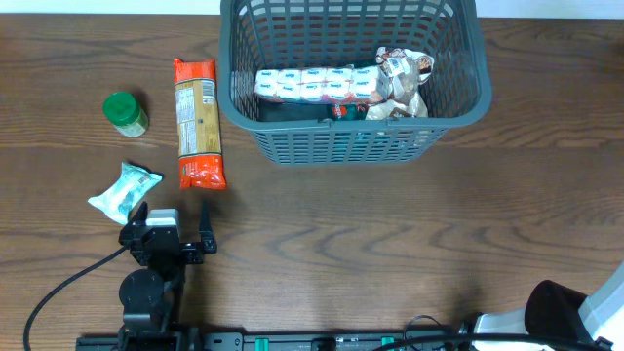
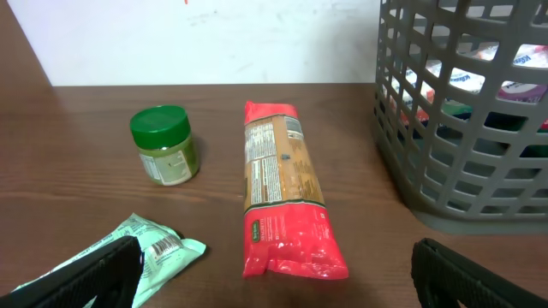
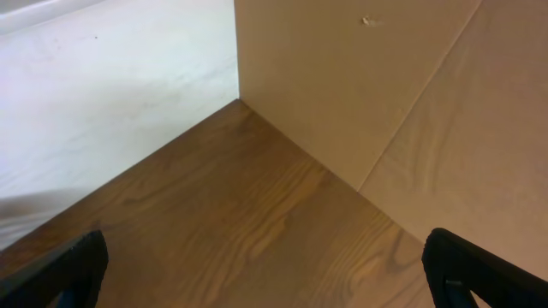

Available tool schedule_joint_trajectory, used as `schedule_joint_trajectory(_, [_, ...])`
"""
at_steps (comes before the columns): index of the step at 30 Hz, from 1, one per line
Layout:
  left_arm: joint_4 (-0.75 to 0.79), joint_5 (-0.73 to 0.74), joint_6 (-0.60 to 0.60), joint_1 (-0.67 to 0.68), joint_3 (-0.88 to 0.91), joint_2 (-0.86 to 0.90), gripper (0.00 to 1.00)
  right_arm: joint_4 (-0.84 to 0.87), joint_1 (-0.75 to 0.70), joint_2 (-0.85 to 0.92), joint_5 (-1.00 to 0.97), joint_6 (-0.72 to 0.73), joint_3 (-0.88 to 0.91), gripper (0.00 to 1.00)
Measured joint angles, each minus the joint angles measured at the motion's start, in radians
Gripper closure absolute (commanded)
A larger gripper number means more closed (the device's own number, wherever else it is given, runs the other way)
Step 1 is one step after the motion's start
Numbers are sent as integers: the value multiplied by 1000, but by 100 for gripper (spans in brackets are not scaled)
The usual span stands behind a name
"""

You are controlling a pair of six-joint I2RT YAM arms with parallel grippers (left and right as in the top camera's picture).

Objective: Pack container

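**Container part-filled at the far side, both claws wide and empty**

Overhead: the container [image 1: 341, 144] stands at the far edge of the table [image 1: 409, 244], right of centre. Inside it a white multi-pack [image 1: 317, 85] lies lengthwise, with a crumpled bag [image 1: 405, 83] at its right end. On the wood to the left lies a red pasta packet [image 1: 200, 122], near the container's wall but apart from it. Further left a green-lidded jar [image 1: 125, 112] stands upright. A pale green sachet [image 1: 125, 190] lies just beyond the left gripper [image 1: 172, 222], whose fingers are spread wide around nothing. Part of the right arm [image 1: 570, 312] shows in the near right corner.

Left wrist: the finger tips sit at the lower corners, far apart, and the sachet reaches the left one. The pasta packet lies ahead, the jar beyond it to the left, and the container's lattice wall to the right.

Right wrist: the right gripper [image 3: 270, 282] is spread wide and empty over bare wood, facing tan panels [image 3: 360, 77]
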State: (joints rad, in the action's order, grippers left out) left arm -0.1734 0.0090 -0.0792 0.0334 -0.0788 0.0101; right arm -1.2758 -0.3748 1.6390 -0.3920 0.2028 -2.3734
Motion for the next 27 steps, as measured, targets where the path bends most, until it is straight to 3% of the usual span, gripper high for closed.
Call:
schedule_joint_trajectory(9, [30, 2, 12, 0, 5, 0, 2, 0, 0, 0, 7, 3, 0, 1])
schedule_joint_trajectory(16, [29, 8, 241, 0, -53, 39, 2, 0, 0, 0, 11, 3, 0, 1])
schedule_joint_trajectory(22, [-194, 8, 280, 0, -402, 349, 2, -1, 0, 0, 13, 3, 0, 1])
schedule_joint_trajectory(26, [-429, 21, 219, 0, -782, 721, 2, -1, -1, 0, 15, 3, 0, 1])
schedule_joint_trajectory(27, [-554, 47, 199, 0, -937, 852, 2, -3, -1, 0, 17, 3, 0, 1])
